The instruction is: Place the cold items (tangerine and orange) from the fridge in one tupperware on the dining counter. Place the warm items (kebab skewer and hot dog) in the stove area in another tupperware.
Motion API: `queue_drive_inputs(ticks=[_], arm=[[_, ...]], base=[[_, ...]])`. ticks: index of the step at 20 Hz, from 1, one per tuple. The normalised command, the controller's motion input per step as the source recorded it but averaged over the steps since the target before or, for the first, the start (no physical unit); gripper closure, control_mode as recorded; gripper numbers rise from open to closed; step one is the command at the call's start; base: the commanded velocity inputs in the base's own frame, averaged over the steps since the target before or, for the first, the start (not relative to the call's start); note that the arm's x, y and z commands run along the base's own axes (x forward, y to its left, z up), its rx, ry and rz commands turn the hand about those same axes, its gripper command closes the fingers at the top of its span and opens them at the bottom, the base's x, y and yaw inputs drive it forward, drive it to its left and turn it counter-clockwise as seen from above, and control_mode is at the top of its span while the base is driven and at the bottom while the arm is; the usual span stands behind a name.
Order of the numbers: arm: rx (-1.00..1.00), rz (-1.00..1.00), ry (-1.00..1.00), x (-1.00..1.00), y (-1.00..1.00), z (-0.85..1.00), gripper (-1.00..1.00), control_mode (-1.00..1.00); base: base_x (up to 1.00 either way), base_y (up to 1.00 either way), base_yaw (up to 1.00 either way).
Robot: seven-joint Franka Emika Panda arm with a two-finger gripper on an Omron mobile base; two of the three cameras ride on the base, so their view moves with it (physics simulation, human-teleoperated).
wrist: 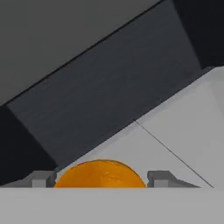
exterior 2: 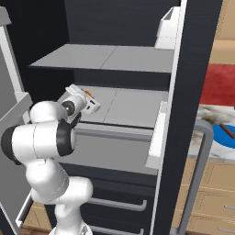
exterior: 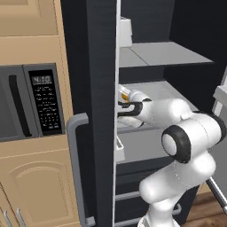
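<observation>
Reaching into the open fridge (exterior 2: pixel 137 27), the tool (wrist: pixel 99 179) is held low over the middle shelf (exterior 2: pixel 133 108), its two fingertips (wrist: pixel 41 178) set one on each side of an orange fruit (wrist: pixel 100 174). In the hand view the fruit sits between the tips and fills most of the gap; whether the pads are touching its skin cannot be told, so the tool is read as spread wide around the fruit, with a grip not confirmed. Whether it is the tangerine or the orange cannot be told either. The fruit lies on the shelf near its left front part, well inside the fridge, which explains why the arm is stretched forward and the wrist kept nearly level: the shelf above leaves little headroom. From the left base view a sliver of orange is seen just beyond the wrist. A blue dish (exterior 2: pixel 226 137) is seen on the table at the far right.
</observation>
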Motion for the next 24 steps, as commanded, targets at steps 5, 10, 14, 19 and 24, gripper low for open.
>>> queue_drive_inputs(ticks=[5, 10, 14, 19, 24], arm=[[0.22, 0.17, -0.07, -1.0, -0.69, 0.82, 1.0, -1.0], [0.18, 0.17, 0.01, -1.0, -0.94, 0.43, 1.0, -1.0], [-0.02, 0.13, 0.18, -1.0, -0.62, 0.39, 1.0, -1.0], [-0.38, 0.05, 0.48, -1.0, -0.31, -0.08, 1.0, -1.0], [-0.61, 0.01, 0.68, -1.0, -0.02, -0.27, 1.0, -1.0]], base=[[0.0, 0.0, 0.0], [0.0, 0.0, 0.0], [0.0, 0.0, 0.0], [0.0, 0.0, 0.0], [0.0, 0.0, 0.0]])
